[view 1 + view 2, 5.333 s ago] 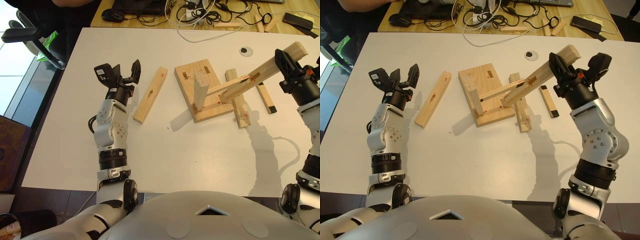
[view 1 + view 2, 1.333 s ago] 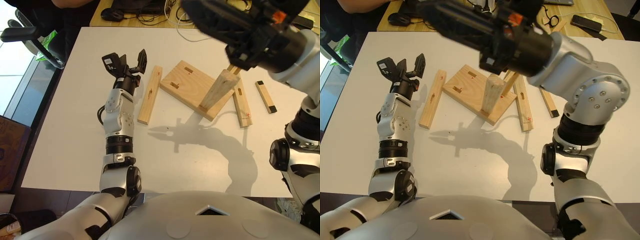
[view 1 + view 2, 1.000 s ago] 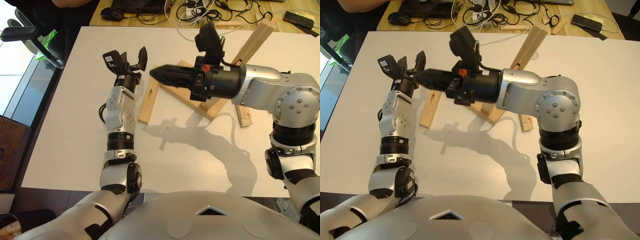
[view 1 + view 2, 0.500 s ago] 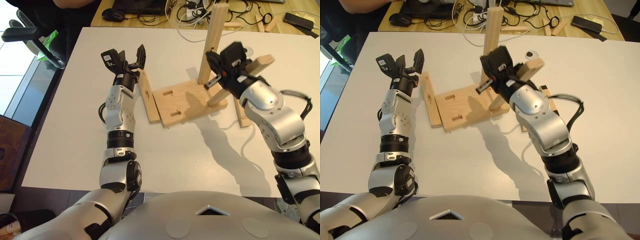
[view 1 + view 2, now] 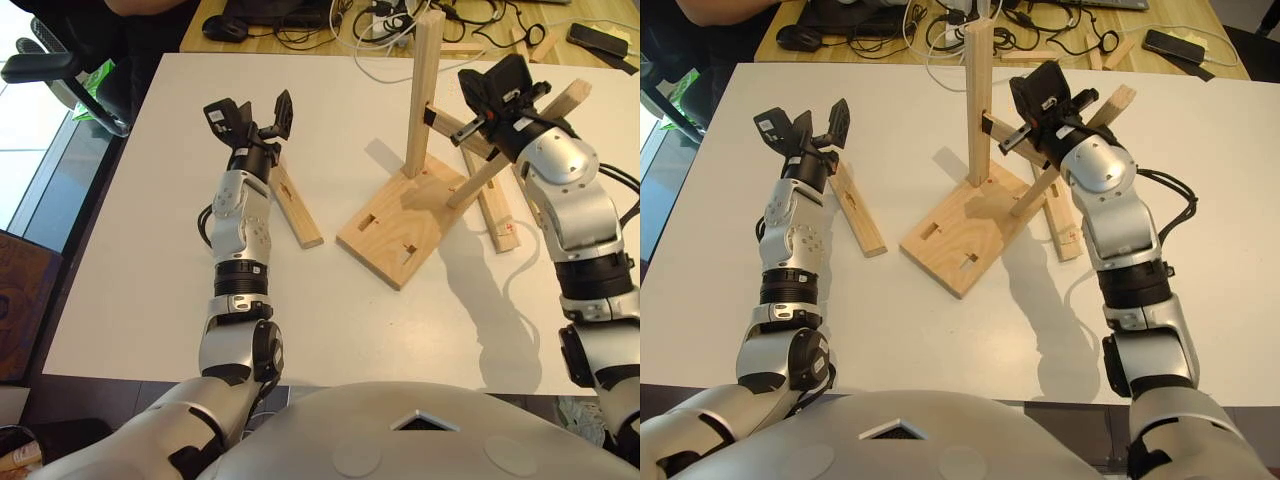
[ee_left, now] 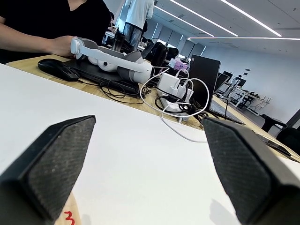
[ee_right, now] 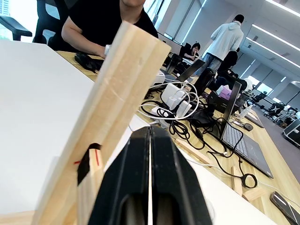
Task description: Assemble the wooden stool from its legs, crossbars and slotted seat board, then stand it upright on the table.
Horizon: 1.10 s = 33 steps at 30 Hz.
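Looking at the right end effector [image 7: 150, 140] first, we see its two fingers pressed together with only a thin seam between them. It hangs above the bench [image 5: 350, 330] and points past the upright leg [image 5: 422, 100], which stands to the left of the fingertips. A crossbar [image 7: 89, 197] enters that leg's slot beside the fingers and runs back beneath them. The fingers do not pinch it. On the wrist side of this end effector a second leg [image 5: 470, 182] leans at a tilt, its lower end at the edge of the seat board [image 5: 395, 240]. The seat board lies flat on the bench below the end effector, two open slots facing up, with the upright leg standing on its far corner. Another leg [image 5: 497, 215] lies flat on the bench under the right forearm, just beside the board.

The left end effector [image 5: 252, 108] is wide open, fingers spread, well apart from the board. A loose leg [image 5: 297, 207] lies flat on the bench, one end just below this end effector's palm and the rest running back beside the forearm.
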Motion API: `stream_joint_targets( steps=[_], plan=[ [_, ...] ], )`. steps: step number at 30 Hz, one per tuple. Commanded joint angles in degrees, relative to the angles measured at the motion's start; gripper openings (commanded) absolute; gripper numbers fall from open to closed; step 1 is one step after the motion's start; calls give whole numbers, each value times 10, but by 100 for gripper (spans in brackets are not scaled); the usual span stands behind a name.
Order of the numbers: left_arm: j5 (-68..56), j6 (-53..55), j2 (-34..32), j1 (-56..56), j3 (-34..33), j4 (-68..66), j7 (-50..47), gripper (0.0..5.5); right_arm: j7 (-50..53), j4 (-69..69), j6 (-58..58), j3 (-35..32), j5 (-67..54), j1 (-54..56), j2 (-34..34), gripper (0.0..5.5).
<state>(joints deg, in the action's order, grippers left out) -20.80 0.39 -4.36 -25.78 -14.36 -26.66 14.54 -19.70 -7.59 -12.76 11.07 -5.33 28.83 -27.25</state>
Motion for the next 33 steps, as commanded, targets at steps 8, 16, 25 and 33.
stream_joint_targets(
  steps=[8,16,25,33],
  plan=[
    [7,8,-3,-2,12,6,4,422,-26,-349,54,-51,-1,208,127,2],
    [5,9,0,1,12,12,0,422,-56,-308,58,-44,16,211,152,2],
    [13,15,0,33,18,76,-15,422,1,77,77,-139,-49,113,139,2],
    [84,20,1,138,33,303,-108,422,26,399,-63,-237,15,-128,28,2]
  ],
)
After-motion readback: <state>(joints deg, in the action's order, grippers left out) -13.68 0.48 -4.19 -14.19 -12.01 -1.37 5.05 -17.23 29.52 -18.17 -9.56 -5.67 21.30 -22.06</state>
